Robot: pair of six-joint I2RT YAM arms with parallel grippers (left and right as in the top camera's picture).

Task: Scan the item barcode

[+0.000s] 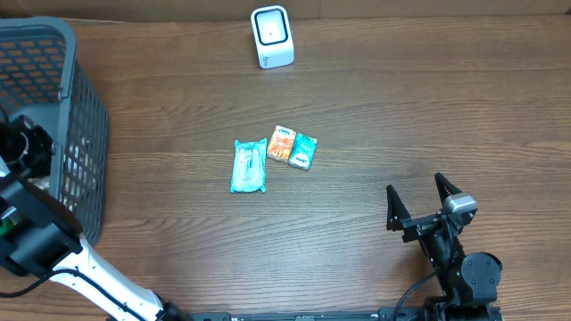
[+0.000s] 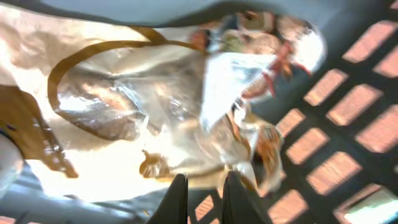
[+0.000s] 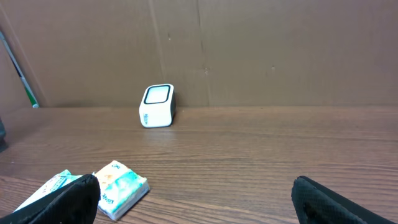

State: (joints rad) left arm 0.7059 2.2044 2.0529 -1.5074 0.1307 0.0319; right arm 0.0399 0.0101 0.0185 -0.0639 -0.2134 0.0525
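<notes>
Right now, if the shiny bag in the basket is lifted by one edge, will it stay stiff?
Probably floppy: the shiny bag is creased and folded. Likely slippery too, as its film looks glossy. It may sag and crumple when pinched.

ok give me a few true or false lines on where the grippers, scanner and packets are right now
The right gripper is open and empty. True.
The scanner sits inside the basket. False: it stands on the table, far from the basket.
The left gripper is shut, down in the basket at the edge of a crinkly clear packet. True.
Only one item lies on the table. False: a teal packet and two small packs lie there.
</notes>
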